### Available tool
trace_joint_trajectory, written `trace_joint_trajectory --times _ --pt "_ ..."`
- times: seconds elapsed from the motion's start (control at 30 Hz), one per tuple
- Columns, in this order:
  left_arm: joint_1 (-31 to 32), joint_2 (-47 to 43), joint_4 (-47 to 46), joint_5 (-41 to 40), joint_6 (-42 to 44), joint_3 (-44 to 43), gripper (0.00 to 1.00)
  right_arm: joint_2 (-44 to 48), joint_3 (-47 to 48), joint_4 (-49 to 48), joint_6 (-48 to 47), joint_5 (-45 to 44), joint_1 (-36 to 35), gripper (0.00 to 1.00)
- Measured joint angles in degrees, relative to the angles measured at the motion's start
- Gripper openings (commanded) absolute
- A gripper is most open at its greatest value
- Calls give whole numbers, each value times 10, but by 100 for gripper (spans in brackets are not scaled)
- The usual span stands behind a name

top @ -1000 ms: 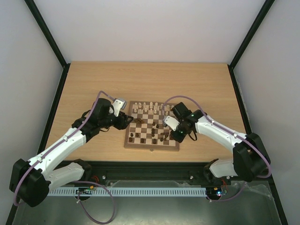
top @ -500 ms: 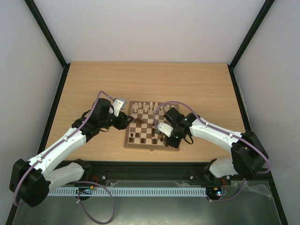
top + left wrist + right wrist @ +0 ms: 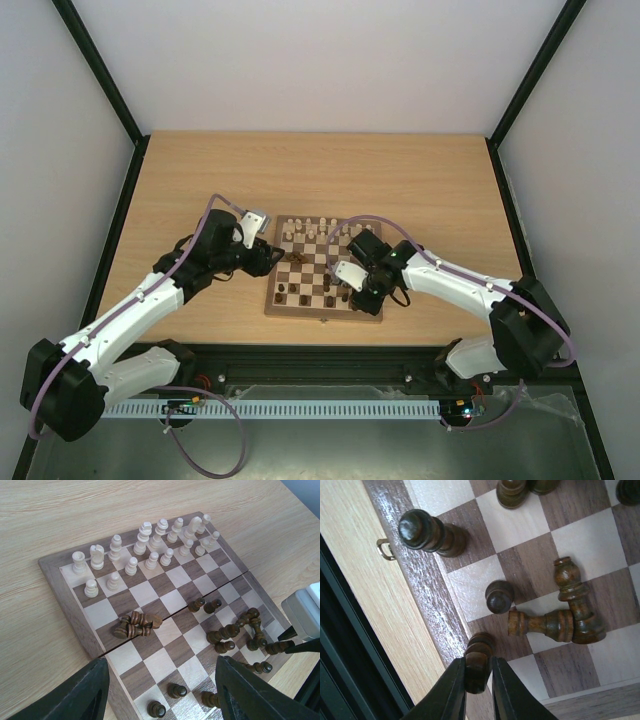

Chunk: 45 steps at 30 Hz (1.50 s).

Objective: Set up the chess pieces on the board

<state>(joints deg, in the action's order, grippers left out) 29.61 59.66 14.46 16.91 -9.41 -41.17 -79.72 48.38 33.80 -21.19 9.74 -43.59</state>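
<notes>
Broadly, we see a wooden table point(image 3: 320, 170) with the board point(image 3: 322, 316) lying close to its near edge, between the two arms. The left gripper point(image 3: 161, 662) hovers over the board's left side, its fingers spread wide and grasping nothing. The right gripper point(image 3: 478, 666) is low over the board's near right part, clenched on a dark piece point(image 3: 479, 652) where the border meets the squares.

We find the pale pieces point(image 3: 150, 545) upright in two rows along the far side of the board. The dark pieces point(image 3: 240, 630) are scattered over the near half, some standing and some fallen. A small heap point(image 3: 136, 626) of them lies toppled near the middle of the left side.

From the right wrist we see two fallen ones point(image 3: 565, 622) touching each other, a pawn point(image 3: 499, 596) standing just beside them, and a taller one point(image 3: 427, 532) by the border.
</notes>
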Motion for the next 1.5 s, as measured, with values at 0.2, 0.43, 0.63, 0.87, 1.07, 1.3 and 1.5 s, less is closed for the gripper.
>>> trace_joint_trajectory --times 0.2,0.43,0.63,0.87,1.07,1.3,1.5 --pt "0 0 0 0 0 0 61 -1 0 0 2 -6 0 29" --pt "0 0 0 0 0 0 61 22 34 27 -5 -7 3 32" --pt "0 0 0 1 0 0 61 26 101 50 -20 10 45 31" --pt "0 0 0 0 0 0 61 -60 158 51 -30 -4 59 32" --pt "0 0 0 0 0 0 61 -129 158 53 -37 -17 59 32" --pt "0 0 0 0 0 0 61 -146 158 50 -42 -23 59 35" --pt "0 0 0 0 0 0 62 -161 158 48 -43 -23 56 35"
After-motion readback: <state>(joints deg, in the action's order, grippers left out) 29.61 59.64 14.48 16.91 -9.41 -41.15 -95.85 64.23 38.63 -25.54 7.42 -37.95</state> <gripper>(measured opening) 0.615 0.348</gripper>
